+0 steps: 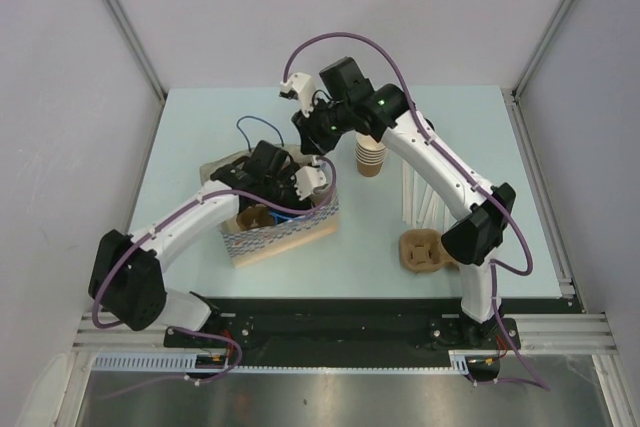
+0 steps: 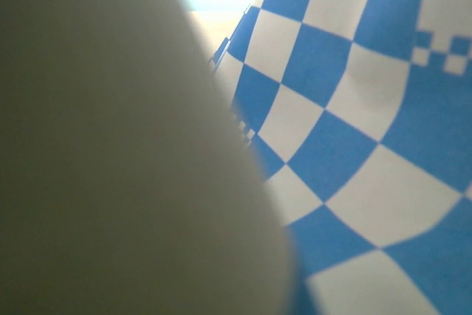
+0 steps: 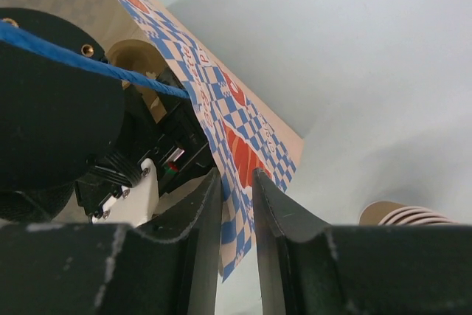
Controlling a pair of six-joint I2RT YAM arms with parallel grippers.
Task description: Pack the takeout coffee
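right wrist: right gripper (image 3: 237, 204) narrowly parted astride bag (image 3: 243, 138) rim; rim may snag, tear. left gripper (image 1: 305, 179) state unclear.

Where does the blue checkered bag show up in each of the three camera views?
Top external: the blue checkered bag sits left of centre.
Left wrist: it fills the right half of the picture, very close.
Right wrist: its edge runs diagonally from the upper left down between the jaws.
Shared landmark: the stack of lidless cups, right of the bag in the top view and at the lower right in the right wrist view.
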